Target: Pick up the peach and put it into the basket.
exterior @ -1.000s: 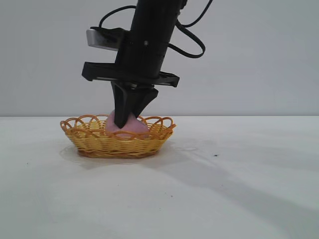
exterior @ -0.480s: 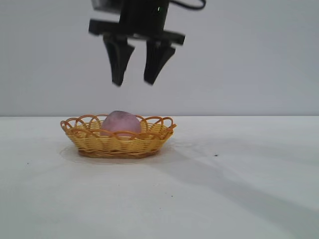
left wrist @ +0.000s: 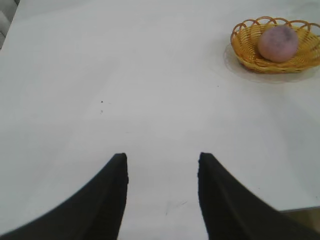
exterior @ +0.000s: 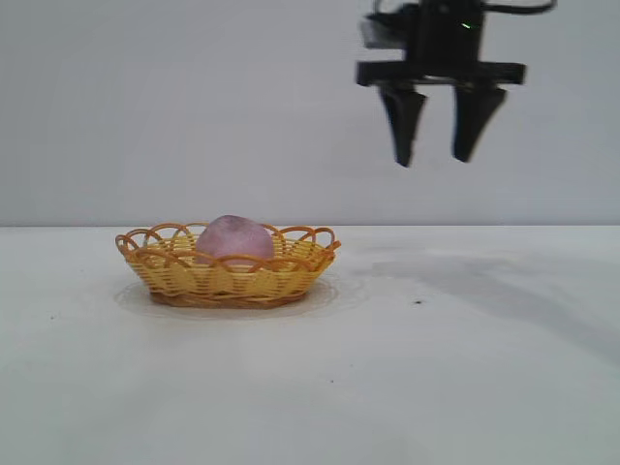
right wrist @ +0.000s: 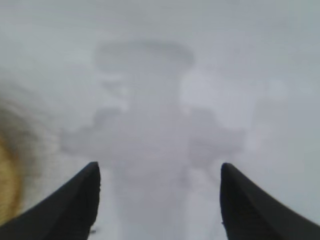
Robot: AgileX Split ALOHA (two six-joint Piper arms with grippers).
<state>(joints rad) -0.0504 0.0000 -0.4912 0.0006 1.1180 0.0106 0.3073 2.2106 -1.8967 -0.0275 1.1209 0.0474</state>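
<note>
Peach is in the basket; the arm just needs to leave.

The white table (exterior: 465, 387) holds the shallow yellow woven basket with an orange looped rim (exterior: 228, 276), and the round pinkish peach (exterior: 235, 237) sits inside it. The right gripper (exterior: 436, 150) hangs high, off to the basket's side, fingers spread wide and empty. It should pull away high, clear of the rim. Earlier it stood over the basket, pinching the peach. The left gripper (left wrist: 162, 172) waits partly spread, holding nothing.

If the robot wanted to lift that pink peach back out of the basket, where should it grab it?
Probably from straight above, jaws closing on the peach's rounded upper half: only that part rises over the basket's looped rim, which blocks any sideways approach.
</note>
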